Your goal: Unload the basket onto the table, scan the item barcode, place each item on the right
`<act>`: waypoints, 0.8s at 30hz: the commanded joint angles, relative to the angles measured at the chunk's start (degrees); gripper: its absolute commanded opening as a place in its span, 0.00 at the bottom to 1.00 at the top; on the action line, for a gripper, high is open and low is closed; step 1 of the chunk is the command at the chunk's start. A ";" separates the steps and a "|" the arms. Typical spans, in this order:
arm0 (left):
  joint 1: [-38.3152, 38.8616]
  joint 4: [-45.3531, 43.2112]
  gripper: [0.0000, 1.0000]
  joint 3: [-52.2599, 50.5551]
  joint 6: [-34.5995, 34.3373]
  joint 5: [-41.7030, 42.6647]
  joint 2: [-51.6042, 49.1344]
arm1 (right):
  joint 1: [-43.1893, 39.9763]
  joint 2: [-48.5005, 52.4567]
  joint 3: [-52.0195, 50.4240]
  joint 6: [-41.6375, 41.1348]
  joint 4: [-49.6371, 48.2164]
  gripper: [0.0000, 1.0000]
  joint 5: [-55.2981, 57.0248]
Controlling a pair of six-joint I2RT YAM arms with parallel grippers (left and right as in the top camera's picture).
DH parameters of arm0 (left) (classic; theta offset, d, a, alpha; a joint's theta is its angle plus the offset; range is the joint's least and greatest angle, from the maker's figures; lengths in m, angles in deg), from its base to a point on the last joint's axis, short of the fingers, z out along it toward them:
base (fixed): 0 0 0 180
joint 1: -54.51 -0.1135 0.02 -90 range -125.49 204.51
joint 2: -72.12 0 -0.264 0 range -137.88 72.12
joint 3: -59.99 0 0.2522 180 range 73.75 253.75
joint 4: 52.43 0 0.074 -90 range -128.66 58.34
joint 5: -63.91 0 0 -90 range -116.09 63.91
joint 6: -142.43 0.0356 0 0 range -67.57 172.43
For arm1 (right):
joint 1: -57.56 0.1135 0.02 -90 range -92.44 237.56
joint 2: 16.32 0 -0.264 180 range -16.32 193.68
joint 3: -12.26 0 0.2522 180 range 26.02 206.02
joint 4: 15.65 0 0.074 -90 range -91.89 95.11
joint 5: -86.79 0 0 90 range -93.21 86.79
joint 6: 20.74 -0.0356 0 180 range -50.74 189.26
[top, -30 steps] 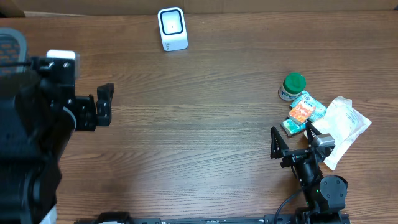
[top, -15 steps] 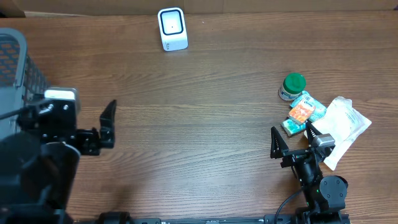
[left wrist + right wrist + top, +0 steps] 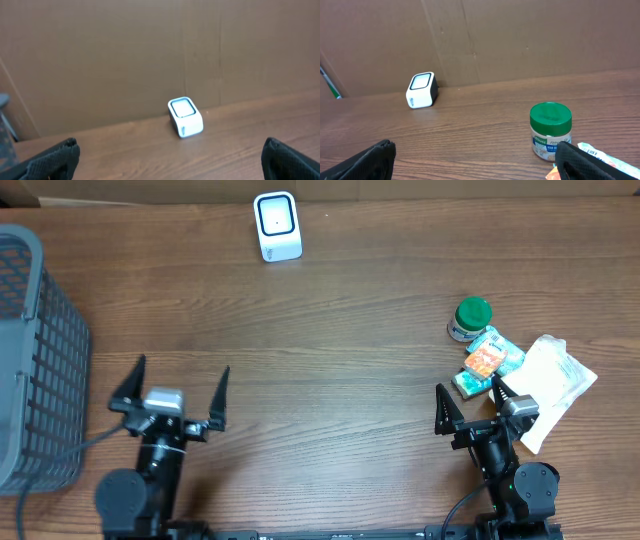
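At the near edge of the wooden table (image 3: 330,390) the right arm is sitting folded low over its base and the left is still moving down toward its own, wrists pointing toward the far side. The left gripper (image 3: 178,380) is holding its jaws spread wide with nothing between them; the right gripper (image 3: 467,398) is doing the same, also empty. Just beyond the right gripper's right finger a cluster of goods is lying: a white pouch (image 3: 553,385) touching orange-and-teal packets (image 3: 487,363), and behind them a green-lidded jar (image 3: 471,319) is standing upright, just beside the packets. None of these is being touched by either gripper. To the left a grey mesh basket (image 3: 50,350) is resting at the table's edge. Farthest off, the white barcode scanner (image 3: 277,226) is standing near the cardboard backdrop (image 3: 150,50), well apart from the goods.
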 commanded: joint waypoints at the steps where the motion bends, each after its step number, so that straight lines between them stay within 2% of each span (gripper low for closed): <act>1: 0.26 -4.22 1.00 -8.94 0.31 0.83 5.25 | 0.26 -0.57 -0.61 -0.13 -0.20 1.00 0.35; 4: 0.26 -7.58 1.00 -14.67 1.95 0.85 8.59 | 0.26 -0.57 -0.61 -0.13 -0.20 1.00 0.35; 10: 0.26 -8.20 0.99 -20.70 5.88 0.87 14.08 | 0.26 -0.57 -0.61 -0.13 -0.22 1.00 0.35; 17: -0.04 0.42 0.99 -20.87 6.99 0.26 13.94 | 0.26 -0.57 -0.61 -0.13 -0.20 1.00 0.35; 19: -0.04 0.00 1.00 -20.85 4.07 -0.07 13.94 | 0.26 -0.57 -0.61 -0.13 -0.20 1.00 0.35; 24: -0.11 -0.07 0.99 -20.85 4.07 -0.02 13.92 | 0.26 -0.57 -0.61 -0.13 -0.22 1.00 0.35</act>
